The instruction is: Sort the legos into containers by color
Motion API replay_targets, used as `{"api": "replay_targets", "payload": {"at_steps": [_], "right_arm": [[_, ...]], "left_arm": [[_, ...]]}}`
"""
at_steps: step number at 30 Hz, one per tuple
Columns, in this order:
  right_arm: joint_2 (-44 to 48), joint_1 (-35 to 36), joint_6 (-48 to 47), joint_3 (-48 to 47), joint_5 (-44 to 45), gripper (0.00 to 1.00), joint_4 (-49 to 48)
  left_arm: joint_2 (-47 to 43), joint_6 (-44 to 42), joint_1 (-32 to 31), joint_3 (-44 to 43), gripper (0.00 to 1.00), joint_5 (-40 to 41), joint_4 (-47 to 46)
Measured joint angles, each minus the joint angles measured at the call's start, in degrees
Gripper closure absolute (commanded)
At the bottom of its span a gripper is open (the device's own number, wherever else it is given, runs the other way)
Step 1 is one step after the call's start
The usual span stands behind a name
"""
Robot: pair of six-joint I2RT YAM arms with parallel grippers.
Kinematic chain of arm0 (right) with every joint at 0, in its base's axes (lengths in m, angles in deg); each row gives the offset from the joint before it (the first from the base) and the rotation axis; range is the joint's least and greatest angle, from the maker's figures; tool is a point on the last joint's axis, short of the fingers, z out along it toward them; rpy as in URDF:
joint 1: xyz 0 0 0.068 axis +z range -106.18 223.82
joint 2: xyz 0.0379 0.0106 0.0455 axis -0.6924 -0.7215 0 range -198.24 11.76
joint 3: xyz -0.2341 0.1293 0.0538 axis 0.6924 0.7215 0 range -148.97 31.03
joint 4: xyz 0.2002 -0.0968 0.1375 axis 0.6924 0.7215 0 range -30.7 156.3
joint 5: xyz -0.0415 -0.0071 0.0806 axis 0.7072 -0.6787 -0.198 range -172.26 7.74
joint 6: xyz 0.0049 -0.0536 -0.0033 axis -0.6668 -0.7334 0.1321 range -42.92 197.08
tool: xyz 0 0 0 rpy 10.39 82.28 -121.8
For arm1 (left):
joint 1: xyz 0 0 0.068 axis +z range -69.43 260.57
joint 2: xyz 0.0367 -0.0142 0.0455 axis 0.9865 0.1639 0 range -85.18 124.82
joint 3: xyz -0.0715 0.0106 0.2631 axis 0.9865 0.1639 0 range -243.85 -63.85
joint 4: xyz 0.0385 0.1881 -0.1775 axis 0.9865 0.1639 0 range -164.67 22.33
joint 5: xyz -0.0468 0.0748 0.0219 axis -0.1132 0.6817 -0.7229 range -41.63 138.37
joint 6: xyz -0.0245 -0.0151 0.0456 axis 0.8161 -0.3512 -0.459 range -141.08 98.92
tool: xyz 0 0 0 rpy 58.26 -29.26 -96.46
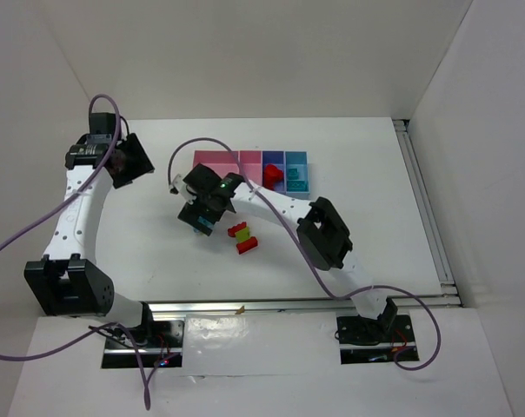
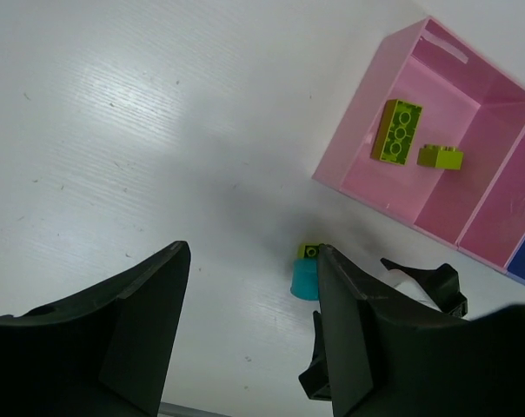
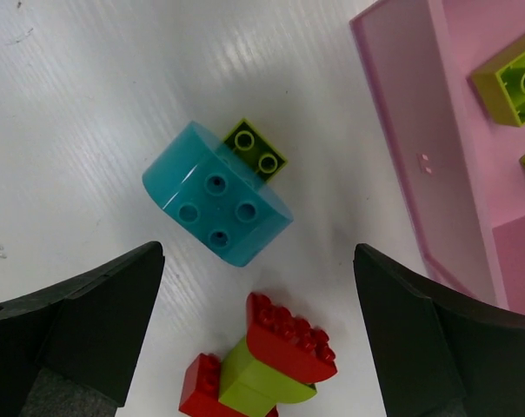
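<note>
The right end effector [image 1: 202, 213] hangs low over the worktop [image 1: 375, 200], just on the near side of the containers [image 1: 245, 156]. Its fingers are spread wide and nothing is between them. Directly under it lies a teal lego [image 3: 217, 208], with a small yellow-green lego [image 3: 255, 149] touching its far edge. The wide spread looks chosen to clear the teal block's rounded body before closing on it. A red and yellow-green stack [image 3: 262, 365] sits just to the right of the teal lego, close enough that a descending finger could nudge it.

In the row, the left pink bin [image 2: 367, 104] holds two yellow-green bricks [image 2: 397, 130]. The dark blue bin [image 1: 274, 158] holds a red brick [image 1: 273, 176], and the light blue bin [image 1: 297, 158] at the right end holds teal pieces [image 1: 295, 180]. By that pattern the teal lego probably belongs in the rightmost bin.

The left end effector [image 1: 130, 161] sits at the far left, well apart from the legos, its fingers parted and holding nothing. It is probably kept there so the two arms do not cross over the bins.
</note>
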Motion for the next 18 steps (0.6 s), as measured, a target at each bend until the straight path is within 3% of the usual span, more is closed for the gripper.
{"api": "replay_targets", "payload": {"at_steps": [5, 18], "right_arm": [[-2.56, 0.00, -1.14, -4.26, -0.63, 0.06, 0.44], [-7.93, 0.00, -1.33, -7.34, -1.88, 0.43, 0.28]], "left_arm": [[0.00, -0.20, 1.38, 0.85, 0.29, -1.60, -0.07], [0.57, -0.42, 2.45, 2.08, 0.29, -4.94, -0.90]]}}
